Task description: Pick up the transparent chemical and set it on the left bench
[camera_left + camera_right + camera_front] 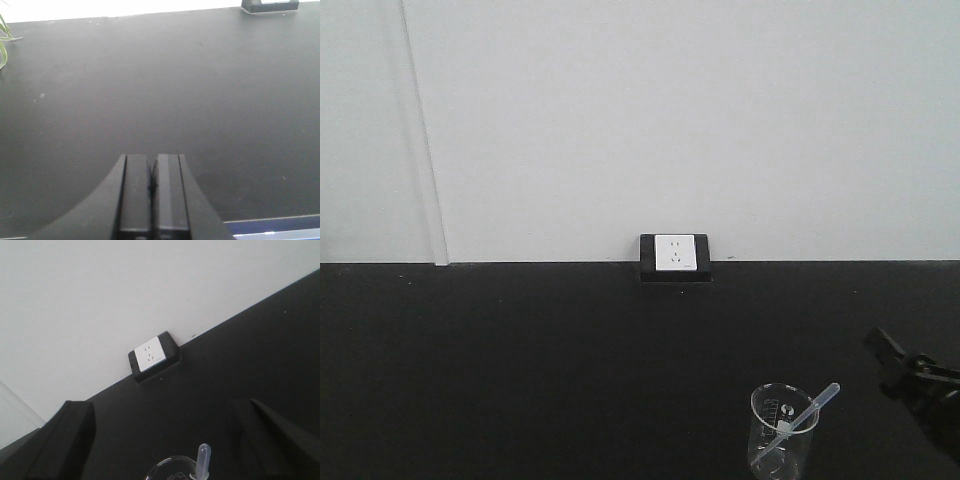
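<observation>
1. The dropper (815, 405) leans inside the beaker (767, 415). Its bulb end pokes up over the rim, to the right.
2. The beaker stands on the black counter (520, 370), low on the right in the front view.
3. A white socket (675, 253) sits at the back of the counter, against the wall.
4. The right pincer (164, 405) is wide open and holds nothing. The bulb shows between its two fingers and touches neither.
5. The left pincer (151, 159) is closed tight with nothing in it, above the counter.
</observation>
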Robot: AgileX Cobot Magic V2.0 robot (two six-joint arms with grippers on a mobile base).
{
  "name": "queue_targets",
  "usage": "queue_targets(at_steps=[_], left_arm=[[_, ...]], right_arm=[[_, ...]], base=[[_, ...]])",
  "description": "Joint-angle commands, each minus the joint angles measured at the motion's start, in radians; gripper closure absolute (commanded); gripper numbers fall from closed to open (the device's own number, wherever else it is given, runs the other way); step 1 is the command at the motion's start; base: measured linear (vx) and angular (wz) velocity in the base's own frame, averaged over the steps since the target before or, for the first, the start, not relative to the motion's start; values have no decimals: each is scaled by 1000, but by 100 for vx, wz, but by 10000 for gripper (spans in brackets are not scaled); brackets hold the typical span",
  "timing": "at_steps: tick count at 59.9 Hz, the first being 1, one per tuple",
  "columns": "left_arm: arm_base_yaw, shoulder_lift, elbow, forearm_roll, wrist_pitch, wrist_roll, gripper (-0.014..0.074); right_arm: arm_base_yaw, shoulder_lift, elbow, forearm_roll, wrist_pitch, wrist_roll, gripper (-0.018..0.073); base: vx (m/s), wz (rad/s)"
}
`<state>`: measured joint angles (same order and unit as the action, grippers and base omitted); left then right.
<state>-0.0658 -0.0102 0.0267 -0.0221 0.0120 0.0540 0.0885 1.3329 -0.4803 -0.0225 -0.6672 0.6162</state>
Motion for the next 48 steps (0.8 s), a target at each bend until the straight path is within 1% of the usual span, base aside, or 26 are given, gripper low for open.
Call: queue_targets(at_steps=[1,5,19,26,34,43,48], left_arm=[[-2,-19,16,-1,-78,-8,600],[-2,-19,16,-1,-78,-8,600],[-2,-19,16,-1,-78,-8,600],[-2,-19,16,-1,-78,-8,600],[-2,-19,16,-1,-78,-8,600],[-2,-19,16,-1,-78,-8,600],[-2,-19,16,-1,-78,-8,600]], right_arm=[[-1,87,-84,-63,-153,71,-2],[-1,160,-129,-91,-168,88,-2],[-1,346,-239,-85,-174,92,-2],[-1,411,-262,-85,-176,92,4],[-1,467,-266,-86,-217,94,25],[-1,504,-266,-89,-222,96,81],[-1,516,-266,-89,-222,96,155]], base=[[0,0],[0,0],[0,0],[0,0],[0,0],[0,0],[0,0]])
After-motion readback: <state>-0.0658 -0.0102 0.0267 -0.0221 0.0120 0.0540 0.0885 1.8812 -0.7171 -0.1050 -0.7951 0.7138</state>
